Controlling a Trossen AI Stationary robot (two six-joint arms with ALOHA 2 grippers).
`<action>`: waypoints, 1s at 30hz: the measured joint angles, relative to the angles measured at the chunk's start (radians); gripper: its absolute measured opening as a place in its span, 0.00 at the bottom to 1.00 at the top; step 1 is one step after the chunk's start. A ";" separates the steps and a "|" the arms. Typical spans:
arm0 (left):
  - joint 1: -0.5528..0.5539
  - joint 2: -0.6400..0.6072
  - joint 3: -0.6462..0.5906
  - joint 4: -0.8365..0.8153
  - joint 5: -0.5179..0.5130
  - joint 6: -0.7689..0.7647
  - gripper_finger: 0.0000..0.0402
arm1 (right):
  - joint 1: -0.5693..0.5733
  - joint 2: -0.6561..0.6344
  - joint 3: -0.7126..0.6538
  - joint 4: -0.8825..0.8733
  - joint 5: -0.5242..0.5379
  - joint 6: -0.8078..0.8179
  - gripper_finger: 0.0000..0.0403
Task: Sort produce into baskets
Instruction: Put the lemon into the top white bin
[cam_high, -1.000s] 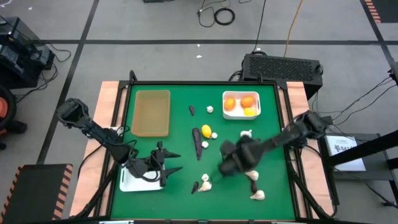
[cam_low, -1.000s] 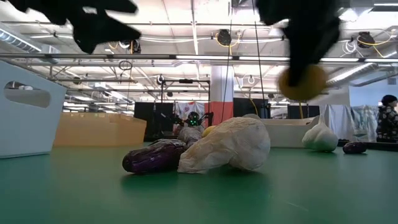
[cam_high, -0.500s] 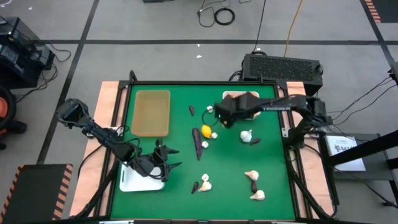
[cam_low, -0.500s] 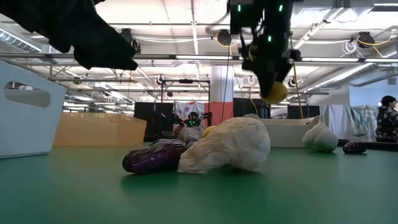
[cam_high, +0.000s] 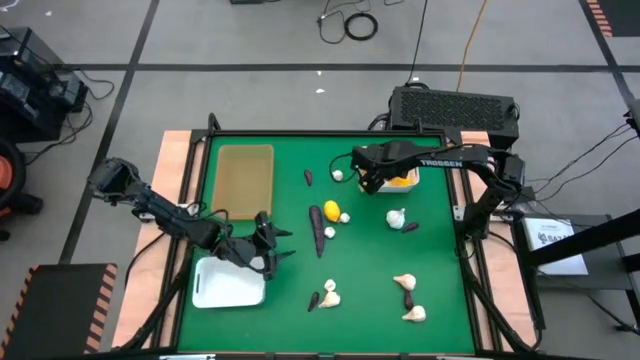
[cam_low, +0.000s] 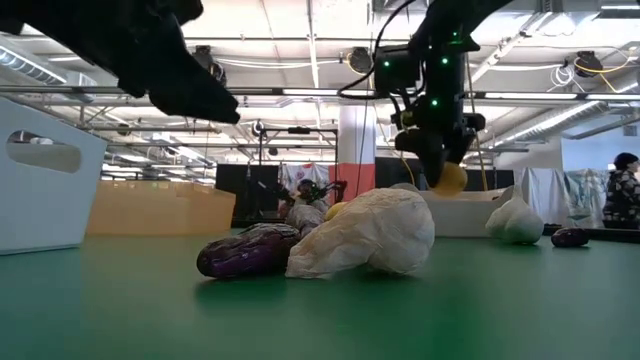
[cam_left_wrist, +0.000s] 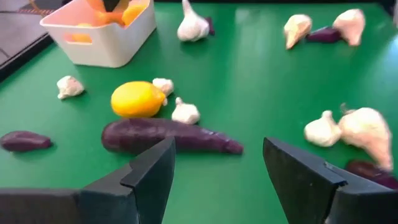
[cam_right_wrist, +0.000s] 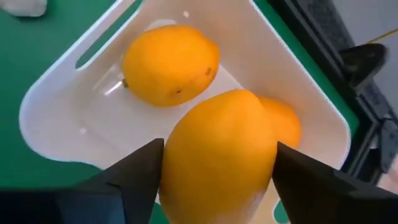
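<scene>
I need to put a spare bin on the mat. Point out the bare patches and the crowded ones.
Bare green lies between the tan tray and the long eggplant, and along the right edge beside the garlic bulbs. The mat's middle is crowded with a lemon, garlic and eggplant pieces. The white tray fills the near left corner.

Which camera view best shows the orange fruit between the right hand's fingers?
The right wrist view: the orange fruit fills it, between the right hand's fingers above the white basket. The low view shows only its lower edge under that hand. The high view hides it beneath the arm. The left wrist view barely shows it.
</scene>
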 joint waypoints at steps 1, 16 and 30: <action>0.007 0.000 0.000 -0.010 0.001 0.000 0.63 | -0.008 0.000 0.000 0.004 -0.013 -0.004 0.70; 0.124 -0.084 0.021 -0.029 0.098 0.158 0.63 | -0.018 -0.068 -0.001 0.021 -0.102 -0.045 0.85; 0.137 -0.107 0.021 -0.101 0.078 0.148 0.63 | 0.185 -0.130 0.000 0.313 -0.187 0.066 0.85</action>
